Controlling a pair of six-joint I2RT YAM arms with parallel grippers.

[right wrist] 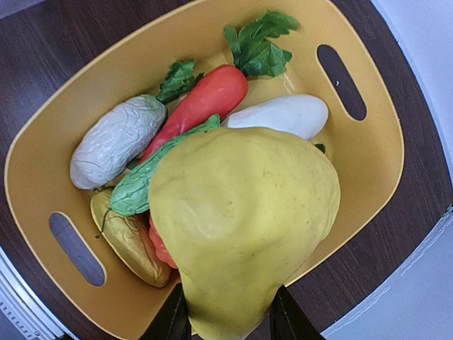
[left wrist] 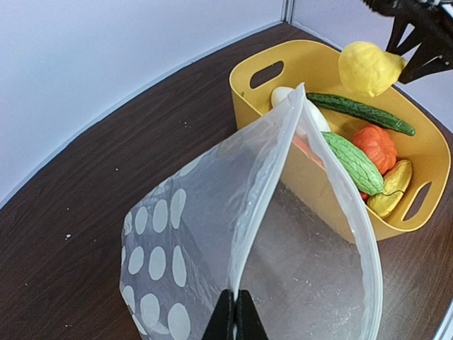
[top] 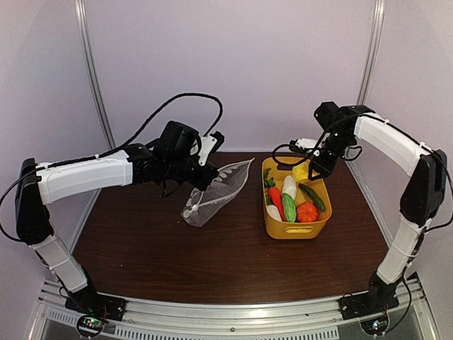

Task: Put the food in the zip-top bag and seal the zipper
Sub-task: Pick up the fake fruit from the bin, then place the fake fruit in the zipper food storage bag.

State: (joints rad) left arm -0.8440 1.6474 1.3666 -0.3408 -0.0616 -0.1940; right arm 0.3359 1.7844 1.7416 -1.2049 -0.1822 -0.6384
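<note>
The zip-top bag (top: 214, 193) is clear with white dots and hangs over the table left of the basket. My left gripper (left wrist: 235, 316) is shut on its mouth edge, pinching the pale zipper (left wrist: 272, 177); the mouth gapes toward the basket. My right gripper (right wrist: 230, 319) is shut on a yellow piece of food (right wrist: 241, 212), held above the basket's far end (top: 302, 171). More food lies in the basket: a red carrot (right wrist: 205, 99), a white radish (right wrist: 283, 115), a cucumber (left wrist: 361, 112), an orange piece (left wrist: 375, 145) and a bumpy green one (left wrist: 354, 161).
The yellow basket (top: 297, 230) with handle slots stands on the dark wooden table (top: 163, 248) at the right. White walls close in the back and both sides. The bag's bottom hangs in the air well left of the basket.
</note>
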